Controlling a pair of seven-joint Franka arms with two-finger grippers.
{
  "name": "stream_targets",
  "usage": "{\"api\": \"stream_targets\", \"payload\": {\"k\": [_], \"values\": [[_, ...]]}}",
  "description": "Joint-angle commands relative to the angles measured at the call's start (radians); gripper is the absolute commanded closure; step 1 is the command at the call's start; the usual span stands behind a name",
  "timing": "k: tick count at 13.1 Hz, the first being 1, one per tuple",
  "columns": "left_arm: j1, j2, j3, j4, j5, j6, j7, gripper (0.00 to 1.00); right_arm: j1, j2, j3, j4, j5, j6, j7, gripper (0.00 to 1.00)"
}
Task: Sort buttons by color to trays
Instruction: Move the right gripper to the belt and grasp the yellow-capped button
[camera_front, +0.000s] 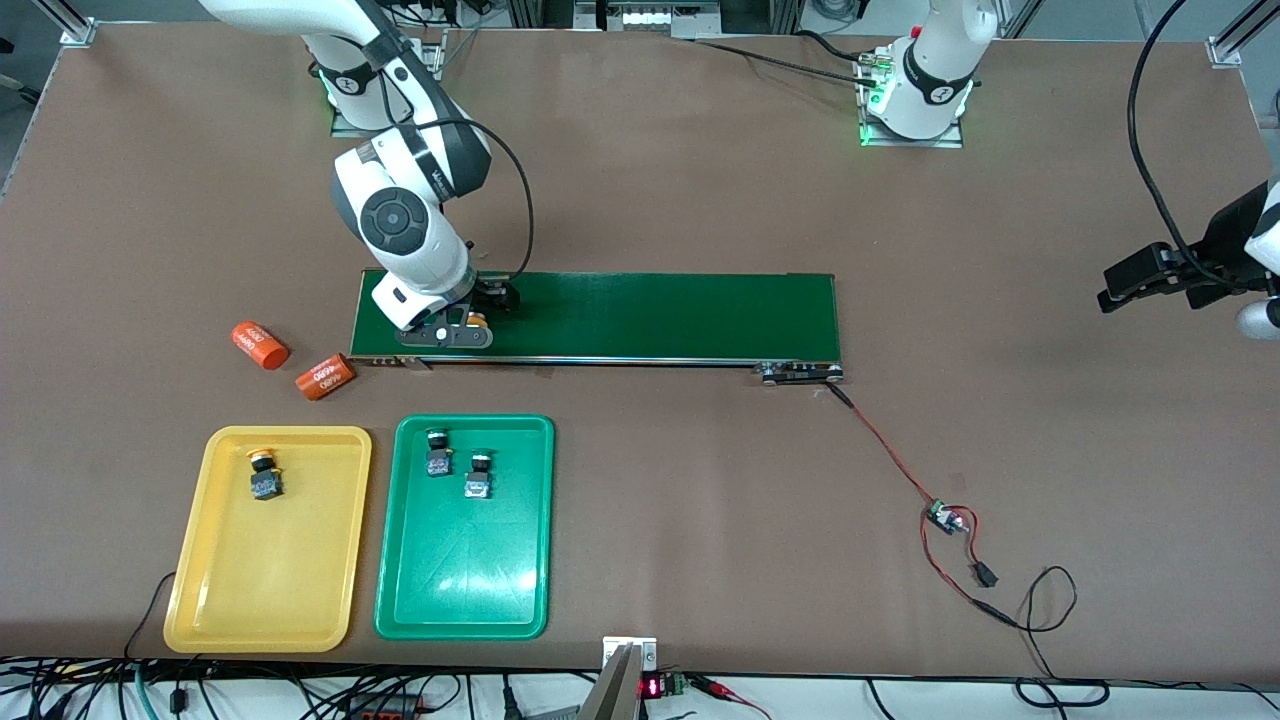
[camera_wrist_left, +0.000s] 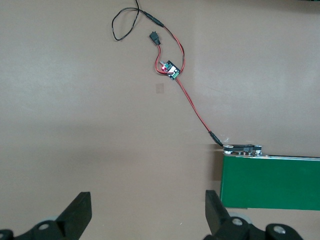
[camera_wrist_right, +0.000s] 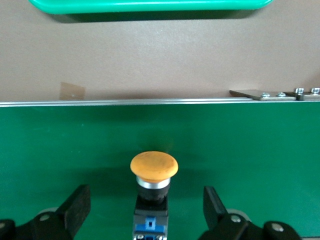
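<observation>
1. Front view: the right end effector (camera_front: 470, 325) is low over the long dark-green conveyor belt (camera_front: 640, 315), at the right arm's end of it, with a yellow-capped push-button switch (camera_front: 478, 321) at its fingers. The shallow yellow plastic tray (camera_front: 215, 560) holds one yellow-capped button (camera_front: 265, 474). Beside it, the shallow green plastic tray (camera_front: 465, 590) holds two green-capped buttons (camera_front: 438, 452) and (camera_front: 478, 475). Two orange cylinders (camera_front: 260, 345) lie on the brown table (camera_front: 700, 180), farther from the camera than the yellow tray. The left end effector (camera_front: 1125, 285) waits at the left arm's end of the table.

2. Left wrist view: the left end effector (camera_wrist_left: 147, 212) is open and holds nothing; its fingers (camera_wrist_left: 80, 207) stand wide apart above the table (camera_wrist_left: 75, 125) and the belt end (camera_wrist_left: 272, 182). A red wire (camera_wrist_left: 192, 107) leads to a small circuit board (camera_wrist_left: 171, 69).

3. Right wrist view: the right end effector (camera_wrist_right: 145, 210) is open, its fingers (camera_wrist_right: 80, 200) on both sides of the yellow-capped switch (camera_wrist_right: 154, 166) but apart from it. The switch lies on the belt (camera_wrist_right: 250, 150).
</observation>
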Motion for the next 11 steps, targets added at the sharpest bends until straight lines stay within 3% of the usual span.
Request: {"api": "stream_targets", "payload": {"k": [1, 6, 9, 11], "values": [[0.006, -0.005, -0.001, -0.007, -0.011, 0.006, 0.009, 0.0, -0.024, -0.005, 0.008, -0.02, -0.013, 0.014, -0.017, 0.07], [0.006, -0.005, 0.001, -0.008, -0.011, 0.006, 0.009, 0.0, -0.044, 0.012, 0.003, -0.018, -0.015, 0.014, -0.066, 0.36], [0.006, -0.005, 0.001, -0.008, -0.011, 0.006, 0.009, 0.0, -0.047, 0.014, -0.003, -0.018, -0.016, 0.014, -0.069, 0.67], [0.007, -0.005, 0.001, -0.008, -0.011, 0.004, 0.009, 0.0, -0.051, 0.014, -0.012, -0.016, -0.016, 0.011, -0.092, 0.75]]}}
